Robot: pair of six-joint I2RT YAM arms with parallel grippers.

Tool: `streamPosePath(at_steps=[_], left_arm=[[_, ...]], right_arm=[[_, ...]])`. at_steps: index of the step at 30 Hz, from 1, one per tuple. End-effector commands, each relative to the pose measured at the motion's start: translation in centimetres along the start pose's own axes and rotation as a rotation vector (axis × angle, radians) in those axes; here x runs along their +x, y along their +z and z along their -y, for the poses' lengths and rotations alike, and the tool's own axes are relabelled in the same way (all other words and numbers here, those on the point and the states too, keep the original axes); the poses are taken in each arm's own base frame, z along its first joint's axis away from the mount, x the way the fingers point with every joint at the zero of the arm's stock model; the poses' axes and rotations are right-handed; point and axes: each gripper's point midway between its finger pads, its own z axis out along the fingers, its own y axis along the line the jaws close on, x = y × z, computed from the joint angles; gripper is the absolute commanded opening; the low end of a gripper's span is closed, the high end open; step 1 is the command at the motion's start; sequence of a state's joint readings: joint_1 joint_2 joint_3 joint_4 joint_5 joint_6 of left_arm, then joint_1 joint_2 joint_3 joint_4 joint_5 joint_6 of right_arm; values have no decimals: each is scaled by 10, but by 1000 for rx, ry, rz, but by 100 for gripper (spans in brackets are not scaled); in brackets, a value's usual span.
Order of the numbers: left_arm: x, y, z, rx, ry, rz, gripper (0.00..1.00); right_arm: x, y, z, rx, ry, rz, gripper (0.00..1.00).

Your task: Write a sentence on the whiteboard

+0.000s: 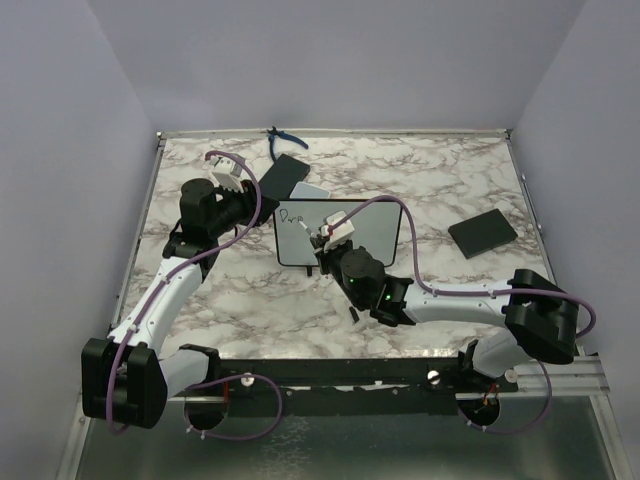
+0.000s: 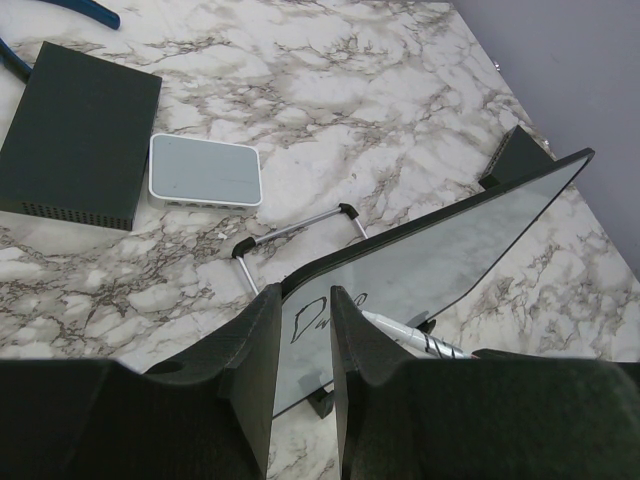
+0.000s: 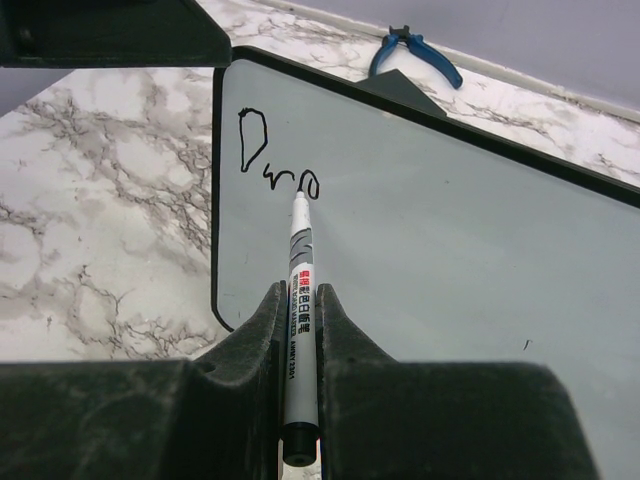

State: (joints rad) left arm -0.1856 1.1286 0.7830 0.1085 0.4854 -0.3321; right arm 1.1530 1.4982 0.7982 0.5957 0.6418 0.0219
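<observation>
The whiteboard [image 1: 365, 225] stands tilted at the table's middle, and only the dark letters "Dr" plus a small loop [image 1: 293, 214] are on its upper left. My left gripper [image 1: 268, 215] is beside the board's upper left corner; in the left wrist view its fingers [image 2: 262, 340] straddle that corner of the whiteboard [image 2: 450, 240] next to the writing [image 2: 310, 318]. My right gripper [image 3: 300, 290] is shut on a white marker [image 3: 302, 250]. The marker's tip touches the whiteboard [image 3: 450, 260] at the loop, the end of the writing [image 3: 270, 165]. The right gripper [image 1: 325, 245] is in front of the board.
One black flat rectangle [image 1: 483, 232] lies to the right and another [image 1: 283, 175] lies behind the board beside a grey-white pad [image 1: 310, 190]. Blue pliers [image 1: 283, 140] lie at the far edge. The board's wire stand [image 2: 295, 225] juts out behind it.
</observation>
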Motion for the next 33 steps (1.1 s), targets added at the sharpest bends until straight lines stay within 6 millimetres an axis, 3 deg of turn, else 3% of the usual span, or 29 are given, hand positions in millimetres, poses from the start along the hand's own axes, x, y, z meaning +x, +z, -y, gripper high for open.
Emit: streamPosePath(at_steps=[1,33], left_arm=[[1,-4,6,16,11,1,27],[1,-4,6,17,9,4,27]], right_arm=[[13,-3,5,21,-16,-34,0],[-2,-15,14,21,-7,7,0]])
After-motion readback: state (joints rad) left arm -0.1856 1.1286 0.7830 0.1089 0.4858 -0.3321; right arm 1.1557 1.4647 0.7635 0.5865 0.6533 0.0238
